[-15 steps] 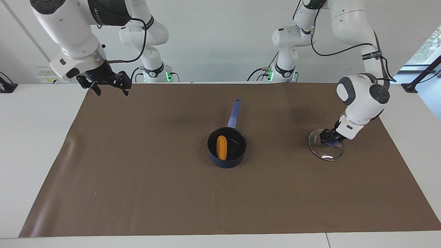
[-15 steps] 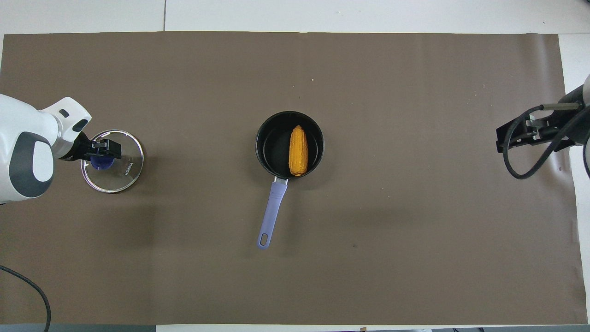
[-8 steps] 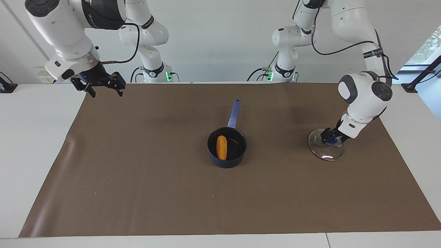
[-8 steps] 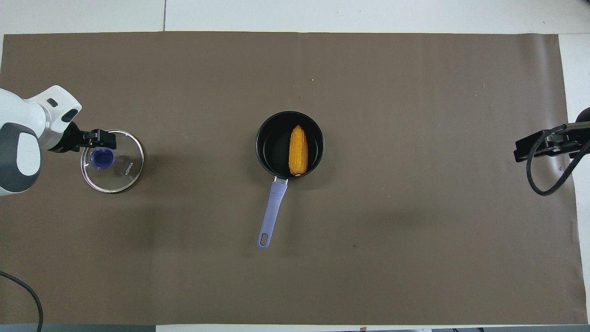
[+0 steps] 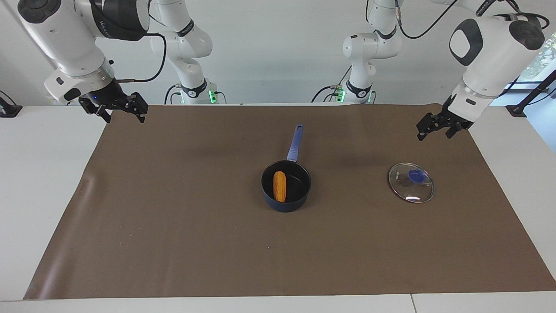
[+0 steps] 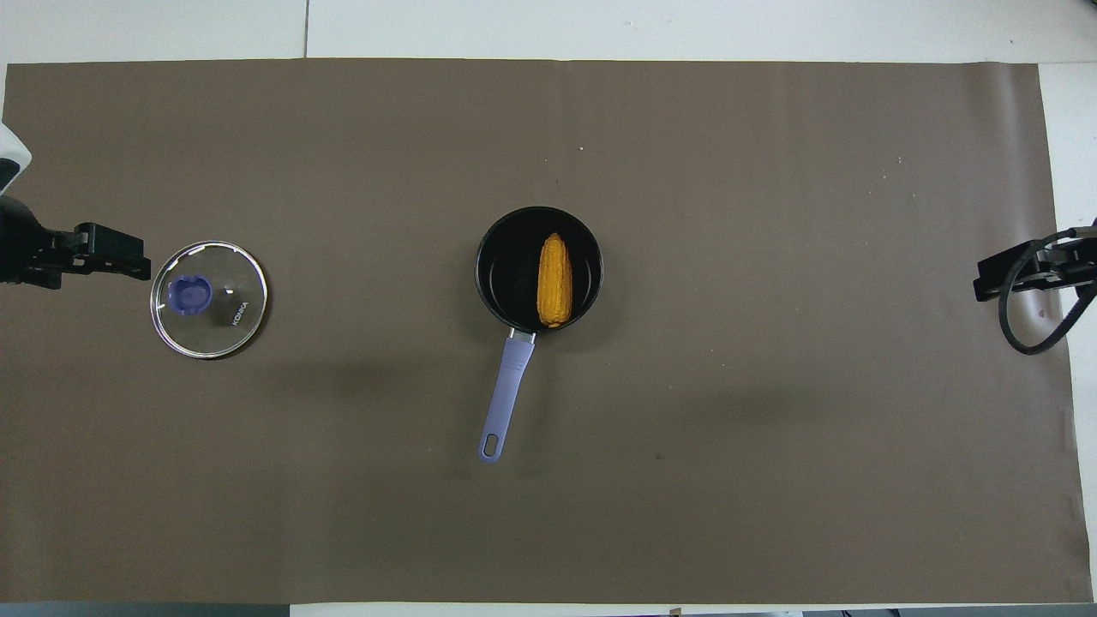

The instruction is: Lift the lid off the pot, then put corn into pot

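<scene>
The dark blue pot (image 5: 299,199) stands uncovered in the middle of the brown mat, its light blue handle (image 5: 294,143) pointing toward the robots. The yellow-orange corn (image 5: 279,186) lies inside the pot (image 6: 506,274), as the overhead view (image 6: 554,280) also shows. The glass lid (image 5: 411,189) with its blue knob lies flat on the mat toward the left arm's end (image 6: 224,321). My left gripper (image 5: 434,135) (image 6: 128,261) is open and empty, raised over the mat's edge beside the lid. My right gripper (image 5: 124,118) is open and empty, raised over the mat's edge at the right arm's end (image 6: 986,283).
A brown mat (image 5: 173,226) covers most of the white table (image 5: 39,174). A black cable loops by the right gripper (image 6: 1028,326). Nothing else stands on the mat.
My left gripper has let go of the lid's knob, risen and drawn back toward its base. The lid stays on the mat. My right gripper has drifted farther toward its end of the table.
</scene>
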You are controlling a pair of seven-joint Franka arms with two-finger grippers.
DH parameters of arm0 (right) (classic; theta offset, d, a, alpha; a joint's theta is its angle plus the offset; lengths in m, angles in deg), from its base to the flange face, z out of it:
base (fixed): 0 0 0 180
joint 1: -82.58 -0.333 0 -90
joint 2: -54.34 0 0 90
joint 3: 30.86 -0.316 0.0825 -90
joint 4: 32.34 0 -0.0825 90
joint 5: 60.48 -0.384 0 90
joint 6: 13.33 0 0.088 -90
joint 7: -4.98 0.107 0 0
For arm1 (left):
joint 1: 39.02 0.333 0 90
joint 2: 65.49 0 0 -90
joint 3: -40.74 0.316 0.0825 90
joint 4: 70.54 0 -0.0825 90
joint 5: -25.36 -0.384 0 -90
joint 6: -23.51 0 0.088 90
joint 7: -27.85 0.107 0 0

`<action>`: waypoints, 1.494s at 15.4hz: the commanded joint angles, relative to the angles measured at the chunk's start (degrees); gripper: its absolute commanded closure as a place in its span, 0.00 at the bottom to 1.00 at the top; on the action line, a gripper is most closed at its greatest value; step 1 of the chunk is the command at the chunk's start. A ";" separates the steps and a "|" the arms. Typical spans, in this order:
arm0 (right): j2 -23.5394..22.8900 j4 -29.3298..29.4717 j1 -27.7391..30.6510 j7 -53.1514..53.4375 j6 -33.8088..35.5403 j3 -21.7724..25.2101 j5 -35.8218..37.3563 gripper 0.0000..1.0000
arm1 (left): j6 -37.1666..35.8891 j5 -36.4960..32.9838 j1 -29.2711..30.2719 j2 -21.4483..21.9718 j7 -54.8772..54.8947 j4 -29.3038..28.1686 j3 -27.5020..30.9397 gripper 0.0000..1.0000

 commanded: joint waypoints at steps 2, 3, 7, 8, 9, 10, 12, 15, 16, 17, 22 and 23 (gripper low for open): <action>0.26 -0.59 1.01 -1.86 -0.47 -0.15 -0.17 0.00 | -4.74 -1.40 -3.58 4.88 -0.85 -5.15 0.99 0.00; 0.52 -0.50 1.00 -1.86 -0.20 -0.15 -0.17 0.00 | -3.87 -1.41 -3.58 5.58 -0.59 -6.56 0.99 0.00; 0.88 -0.24 1.00 -2.03 0.15 -0.15 -0.25 0.00 | -3.93 -1.23 -3.93 1.04 -0.33 -2.21 1.34 0.00; 1.14 -0.32 1.00 -1.95 -0.11 -0.15 -0.17 0.00 | -7.69 -1.06 -4.02 -0.11 -0.33 2.95 1.08 0.00; 1.57 -0.32 0.92 -1.95 -0.29 -0.15 -0.25 0.00 | -9.91 -1.14 -3.93 -0.73 -0.41 6.14 0.99 0.00; 1.84 -0.32 0.83 -1.86 -0.29 -0.24 -0.25 0.00 | -10.54 -1.14 -4.02 -1.00 -0.50 6.34 0.90 0.00; 1.84 -0.24 0.83 -1.77 -0.29 -0.42 -0.43 0.00 | -10.11 -1.14 -3.93 -0.13 -0.76 4.51 0.81 0.00; 1.84 0.47 0.65 -1.86 -0.29 -0.59 -0.34 0.00 | -9.84 -1.14 -3.32 1.10 -1.20 3.02 0.55 0.00; 1.84 0.47 0.74 -1.86 -0.46 -0.59 -0.34 0.00 | -9.67 -1.14 -3.23 1.98 -1.20 1.88 0.46 0.00; 1.84 0.47 0.83 -1.86 -0.64 -0.59 -0.34 0.00 | -9.32 -1.14 -2.79 2.25 -1.20 1.34 0.38 0.00; 1.67 0.55 1.00 -1.51 -1.52 -0.33 -0.52 0.00 | -7.99 -0.88 -3.22 1.72 -0.77 1.86 0.46 0.00; 1.67 0.55 1.09 -1.42 -1.34 -0.24 -1.30 0.00 | -7.91 -0.88 -3.14 1.63 -0.94 1.95 0.46 0.00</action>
